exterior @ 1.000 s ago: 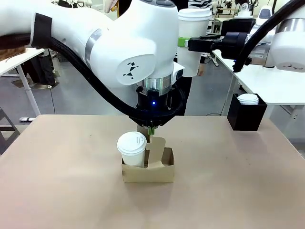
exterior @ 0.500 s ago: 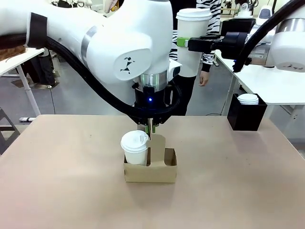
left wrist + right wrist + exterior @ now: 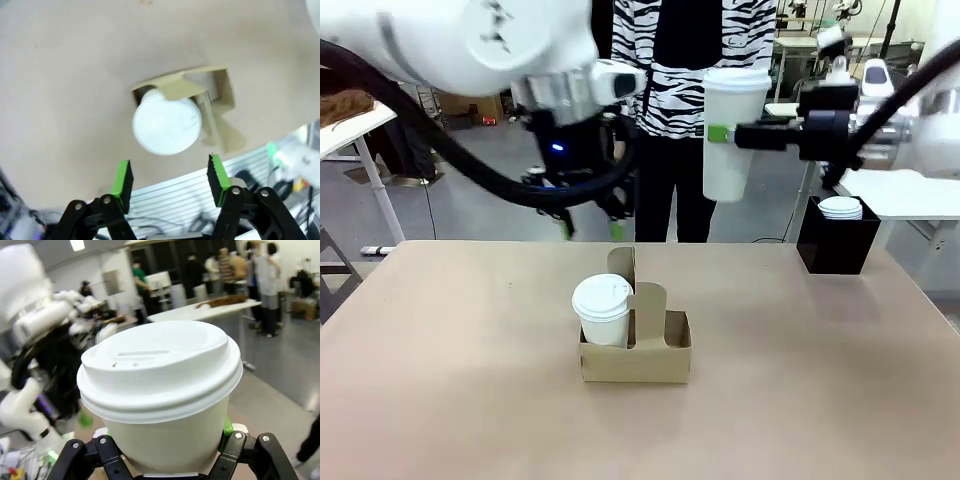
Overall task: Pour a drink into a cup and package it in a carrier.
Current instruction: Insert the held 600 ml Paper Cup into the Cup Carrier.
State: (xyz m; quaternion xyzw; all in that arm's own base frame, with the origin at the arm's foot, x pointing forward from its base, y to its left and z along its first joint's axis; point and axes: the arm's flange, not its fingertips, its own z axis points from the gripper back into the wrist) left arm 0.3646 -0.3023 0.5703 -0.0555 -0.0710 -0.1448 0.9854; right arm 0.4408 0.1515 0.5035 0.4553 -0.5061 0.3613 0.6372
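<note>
Brown cardboard carrier (image 3: 650, 362) sits mid-table, well clear of every edge of the table (image 3: 440, 400). A lidded cup (image 3: 602, 308) fills its 9 o'clock slot and the 3 o'clock slot is free. Your left gripper (image 3: 168, 171) hangs above at 11 o'clock, jaws apart, empty. Your right gripper (image 3: 728, 133) clamps a second cup (image 3: 728, 170) high at 1 o'clock.

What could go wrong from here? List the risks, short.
1. The right pincer holds the second cup by its side, high over the table; a slip would drop it.
2. The free slot of the carrier sits tight against the handle; the cup's base could catch it and tip the carrier and the cup already seated.
3. The open left pincer is moving away from the carrier; if it swung back, it could block the path.
</note>
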